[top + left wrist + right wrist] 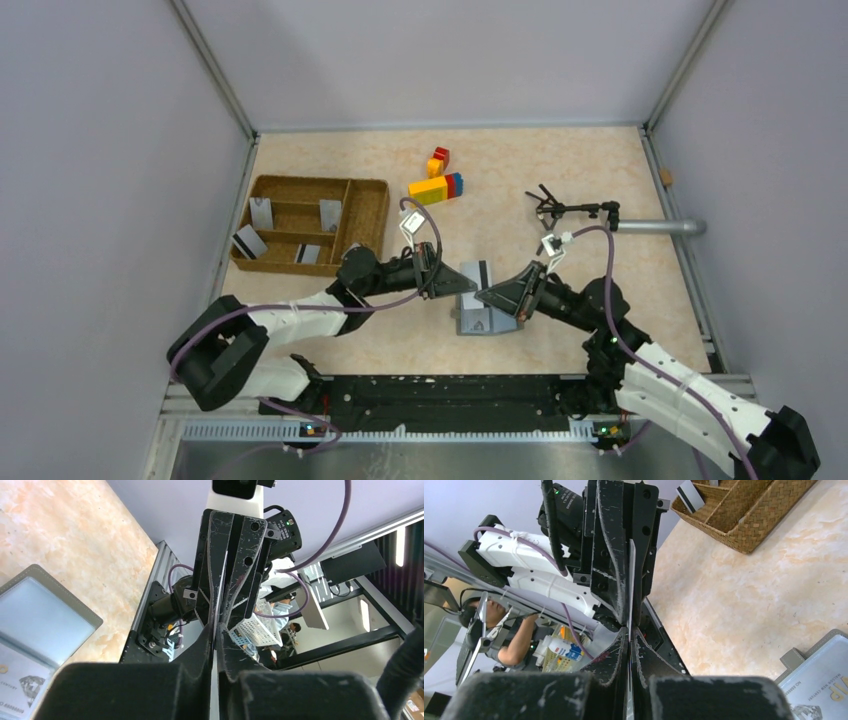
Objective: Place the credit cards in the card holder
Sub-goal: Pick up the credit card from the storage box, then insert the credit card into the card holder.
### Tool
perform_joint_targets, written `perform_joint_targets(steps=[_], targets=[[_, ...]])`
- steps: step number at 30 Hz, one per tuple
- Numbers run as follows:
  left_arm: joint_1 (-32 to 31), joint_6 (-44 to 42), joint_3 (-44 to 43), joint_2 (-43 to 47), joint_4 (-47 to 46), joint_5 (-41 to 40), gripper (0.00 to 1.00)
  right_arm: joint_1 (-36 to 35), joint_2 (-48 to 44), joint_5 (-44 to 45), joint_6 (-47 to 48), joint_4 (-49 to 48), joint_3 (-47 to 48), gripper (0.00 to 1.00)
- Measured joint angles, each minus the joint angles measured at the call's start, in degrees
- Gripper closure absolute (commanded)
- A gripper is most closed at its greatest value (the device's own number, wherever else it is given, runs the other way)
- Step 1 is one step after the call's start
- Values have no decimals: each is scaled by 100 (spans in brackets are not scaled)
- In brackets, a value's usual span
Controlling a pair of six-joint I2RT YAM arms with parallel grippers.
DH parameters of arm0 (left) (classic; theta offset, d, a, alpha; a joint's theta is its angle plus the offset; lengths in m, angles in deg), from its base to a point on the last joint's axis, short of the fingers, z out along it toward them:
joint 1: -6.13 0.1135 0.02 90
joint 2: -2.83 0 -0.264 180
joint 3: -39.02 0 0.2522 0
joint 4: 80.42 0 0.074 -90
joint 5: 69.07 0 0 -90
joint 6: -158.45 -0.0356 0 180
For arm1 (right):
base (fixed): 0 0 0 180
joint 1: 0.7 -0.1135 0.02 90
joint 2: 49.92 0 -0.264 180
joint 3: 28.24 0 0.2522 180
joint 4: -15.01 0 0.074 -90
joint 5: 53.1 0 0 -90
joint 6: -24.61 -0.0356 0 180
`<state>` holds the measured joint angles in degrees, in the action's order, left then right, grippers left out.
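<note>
Jaws shut from both sides: my left gripper [458,282] and my right gripper [497,294] clamp one striped credit card [481,271] high over the open card holder [487,322]; other cards [261,212] stand in the wicker tray [372,222], ten o'clock from them.

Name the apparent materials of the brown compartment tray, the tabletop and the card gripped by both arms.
Brown compartment tray: woven wicker or rattan, matt; plaited strands show on its walls.
Tabletop: beige marble-patterned surface, perhaps laminate, smooth; cloudy veining.
Silver-grey dark-striped card: probably plastic; thin, flat, and straight where the wrist views show it edge-on.
</note>
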<state>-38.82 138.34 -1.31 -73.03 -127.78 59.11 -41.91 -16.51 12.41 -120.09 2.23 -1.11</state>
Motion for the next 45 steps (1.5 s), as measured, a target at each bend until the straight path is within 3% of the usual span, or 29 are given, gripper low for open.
perform_joint_targets(steps=[1,2,3,5,7,9,12,18,26,31,45], targets=[[0,-63,0,33,129,-11,100,0,-2,2,0,13,0,100],[0,-103,0,52,208,-13,100,0,-2,4,0,57,0,93],[0,-162,0,87,328,-20,100,0,0,7,2,125,0,82],[-2,-289,0,166,619,-61,100,-4,-13,83,68,422,37,49],[-7,-442,0,278,1062,-173,100,-2,-42,315,179,1016,175,30],[-7,-629,-2,376,1620,-387,100,-4,-55,745,374,1919,472,23],[-7,-848,-22,358,2328,-678,100,0,-33,1611,605,3348,1086,20],[-24,-984,-118,-256,2966,-855,100,2,372,2920,887,5016,1674,20],[-94,-870,-258,-1180,2793,-796,100,2,1414,3150,979,5348,1513,24],[-109,-715,-402,-1751,2481,-706,100,2,1790,3158,1016,5226,1349,34],[-131,-520,-682,-2693,2015,-549,100,2,2164,3248,988,5010,1126,76]])
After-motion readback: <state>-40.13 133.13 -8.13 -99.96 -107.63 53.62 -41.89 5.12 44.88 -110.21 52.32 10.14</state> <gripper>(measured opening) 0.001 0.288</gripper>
